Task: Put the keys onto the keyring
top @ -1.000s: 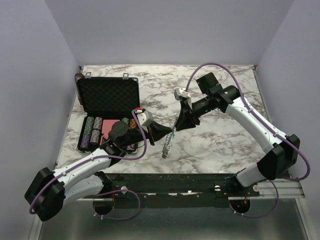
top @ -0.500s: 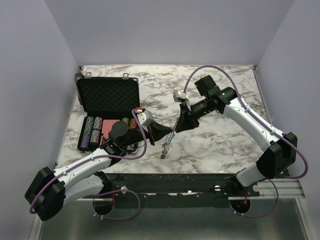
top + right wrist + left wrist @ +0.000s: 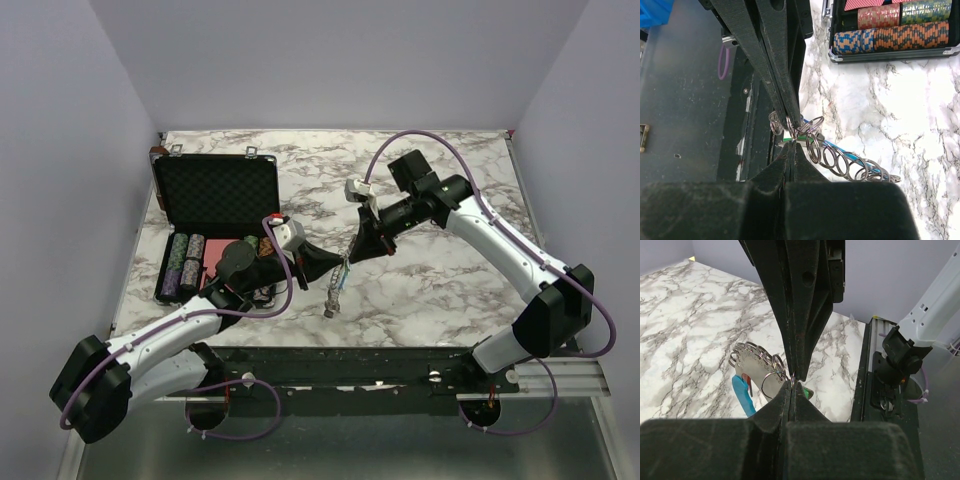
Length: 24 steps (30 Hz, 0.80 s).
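Observation:
The keyring point(image 3: 337, 283) hangs above the table's front middle, pinched between both grippers. Silver keys point(image 3: 756, 361) on small wire rings dangle from it beside its blue segment point(image 3: 742, 395) and a green-headed key point(image 3: 808, 392). My left gripper point(image 3: 339, 268) point(image 3: 792, 385) is shut, with a thin wire loop running into its tips. My right gripper point(image 3: 348, 260) point(image 3: 793, 143) comes in from the opposite side and is shut on the same wire, tip to tip with the left. In the right wrist view a row of rings point(image 3: 840, 161) trails off to the right.
An open black foam-lined case point(image 3: 215, 190) sits at the back left, with rows of poker chips point(image 3: 184, 266) point(image 3: 890, 34) in its tray. The black front rail point(image 3: 400, 365) and the arm bases lie along the table's front edge.
My right gripper has closed its fingers. The left gripper stayed shut and the hanging keys barely moved.

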Each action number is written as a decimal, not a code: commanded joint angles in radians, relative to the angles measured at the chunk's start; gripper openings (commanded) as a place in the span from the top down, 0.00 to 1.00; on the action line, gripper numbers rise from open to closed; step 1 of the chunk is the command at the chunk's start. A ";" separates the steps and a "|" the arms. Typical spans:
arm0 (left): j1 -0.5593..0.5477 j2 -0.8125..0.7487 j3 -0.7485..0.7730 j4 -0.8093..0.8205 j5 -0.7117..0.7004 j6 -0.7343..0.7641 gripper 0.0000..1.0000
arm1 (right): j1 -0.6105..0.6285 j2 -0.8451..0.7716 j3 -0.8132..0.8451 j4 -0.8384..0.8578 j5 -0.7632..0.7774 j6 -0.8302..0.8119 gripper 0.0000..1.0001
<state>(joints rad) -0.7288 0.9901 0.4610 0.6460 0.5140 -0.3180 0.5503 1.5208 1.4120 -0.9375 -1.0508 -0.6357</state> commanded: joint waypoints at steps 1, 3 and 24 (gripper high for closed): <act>0.025 -0.030 0.030 -0.008 0.058 0.020 1.00 | -0.004 0.013 0.025 -0.030 0.028 -0.010 1.00; 0.029 -0.030 0.033 -0.017 0.070 0.023 1.00 | -0.004 0.016 0.036 -0.052 0.038 -0.024 1.00; 0.049 -0.048 0.015 0.142 0.052 0.002 1.00 | -0.006 0.114 0.053 -0.113 0.022 -0.006 1.00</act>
<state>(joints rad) -0.6865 0.9749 0.4671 0.6384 0.5861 -0.3004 0.5499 1.6207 1.4784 -1.0660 -1.0248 -0.6884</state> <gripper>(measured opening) 0.009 0.006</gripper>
